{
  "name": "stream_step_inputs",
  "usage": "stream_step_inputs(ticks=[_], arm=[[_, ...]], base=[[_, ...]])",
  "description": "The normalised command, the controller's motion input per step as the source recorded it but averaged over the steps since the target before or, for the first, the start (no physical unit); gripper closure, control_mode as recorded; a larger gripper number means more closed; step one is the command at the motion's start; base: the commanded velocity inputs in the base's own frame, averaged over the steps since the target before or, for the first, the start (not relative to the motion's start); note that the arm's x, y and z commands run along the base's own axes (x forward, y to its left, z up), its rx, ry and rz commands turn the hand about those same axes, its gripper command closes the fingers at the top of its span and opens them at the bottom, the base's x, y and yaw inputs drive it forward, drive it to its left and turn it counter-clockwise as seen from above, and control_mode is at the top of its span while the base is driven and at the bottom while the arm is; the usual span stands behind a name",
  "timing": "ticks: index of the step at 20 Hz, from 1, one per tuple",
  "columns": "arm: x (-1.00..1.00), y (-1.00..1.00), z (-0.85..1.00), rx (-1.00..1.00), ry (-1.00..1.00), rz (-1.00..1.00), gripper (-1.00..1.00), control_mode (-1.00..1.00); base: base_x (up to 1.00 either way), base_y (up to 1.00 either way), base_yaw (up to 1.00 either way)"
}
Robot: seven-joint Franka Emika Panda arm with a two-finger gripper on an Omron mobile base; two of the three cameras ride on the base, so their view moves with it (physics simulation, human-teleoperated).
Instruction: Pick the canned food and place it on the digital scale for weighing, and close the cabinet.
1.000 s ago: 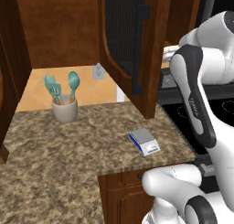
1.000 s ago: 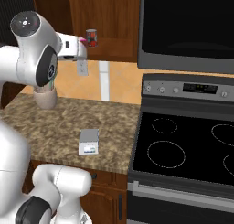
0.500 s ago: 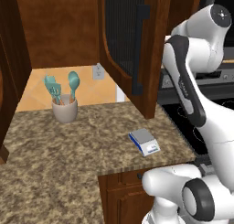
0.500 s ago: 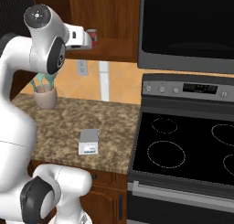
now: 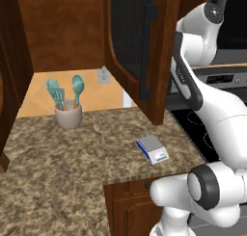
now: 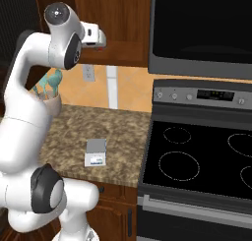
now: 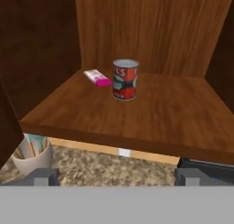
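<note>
The canned food [image 7: 125, 79], red label and silvery top, stands upright on the cabinet's wooden shelf [image 7: 146, 118] in the hand view, ahead of my gripper [image 7: 116, 176] and a little above it. The two fingertips [image 7: 43, 175] are wide apart with nothing between them, well short of the can. The cabinet door [image 5: 132, 42] hangs open over the counter, its long dark handle [image 5: 147, 52] facing me. The digital scale [image 5: 152, 150] lies bare on the granite counter near its front edge, and it also shows as the scale [image 6: 95, 151] in the right base view. My hand [image 6: 96, 37] is raised at shelf height.
A pink-and-white box [image 7: 98, 77] lies on the shelf just left of the can. A beige utensil cup [image 5: 67, 112] with teal tools stands at the counter's back. The stove [image 6: 197, 156] is right of the counter, under a dark microwave [image 6: 202, 28].
The arm has risen and its elbow has swung upward. The hand has edged slightly higher at the cabinet opening. The scale and cup have stayed in place.
</note>
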Motion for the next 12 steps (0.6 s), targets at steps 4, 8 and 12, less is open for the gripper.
stream_step_inputs(ticks=[4,8,12], arm=[[0.63,0.12,0.00,-0.02,0.01,0.00,-1.00,-1.00],[0.68,0.07,0.00,-0.01,0.02,0.00,-1.00,-1.00],[0.57,0.06,0.00,-0.01,0.00,0.00,-1.00,-1.00]], base=[[0.00,0.00,0.00],[0.00,0.00,0.00],[0.00,0.00,0.00]])
